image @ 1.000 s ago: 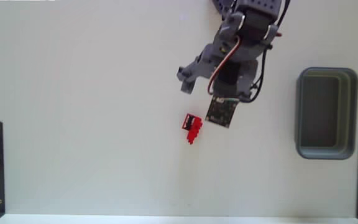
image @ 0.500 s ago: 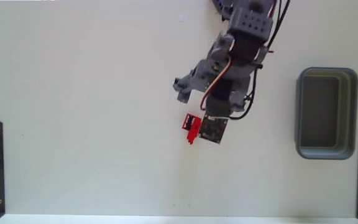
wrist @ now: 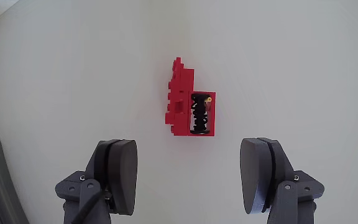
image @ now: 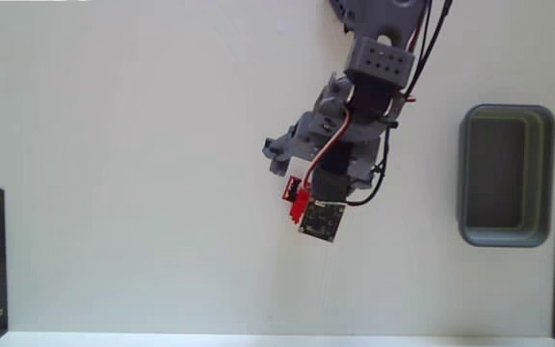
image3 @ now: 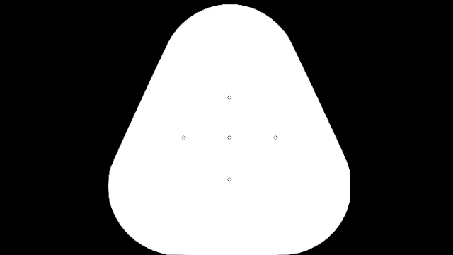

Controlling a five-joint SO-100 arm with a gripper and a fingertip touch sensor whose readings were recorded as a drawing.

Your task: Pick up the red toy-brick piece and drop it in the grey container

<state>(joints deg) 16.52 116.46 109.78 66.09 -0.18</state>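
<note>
From the fixed view I am seeing the arm point(image: 355, 145) covering only the right part of the brick point(image: 294, 196); most of it is showing. The arm's base is running off the top edge. The gripper fingertips are hiding under the arm there, so I am not reading their spread from that view. In the wrist view the fingers point(wrist: 120, 174) are being cut by the bottom edge. The dark part inside the brick's point(wrist: 185, 106) recess looks like a coiled spring.
</note>
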